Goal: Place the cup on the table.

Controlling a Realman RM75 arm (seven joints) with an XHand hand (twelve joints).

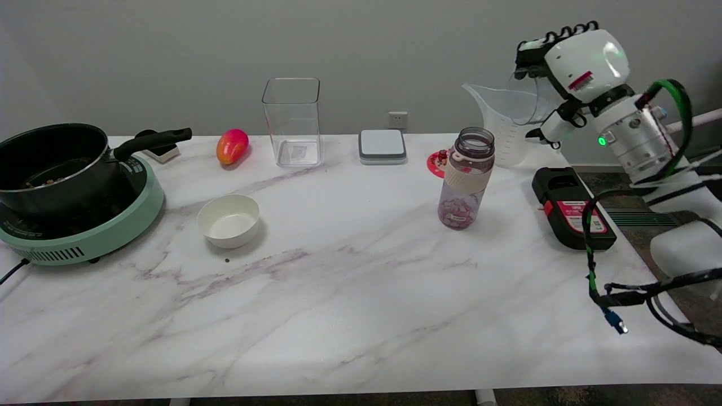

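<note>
Right hand (569, 70) raised at table's (350, 293) far right corner, fingers wrapped around clear cup (505, 121). Cup just left of and below hand, tilted; measuring jug behind it, spout pointing left, base at table's far edge.

- A mock kitchen set up as a robot test bench: a marble-patterned table (350, 293) against a bare grey wall with one socket (397, 119).
- On the table's left end, a black pot (51, 163) sits on a green induction hob (84, 225).
- Near the table's right edge, a cabled white robot arm (643, 141).
</note>
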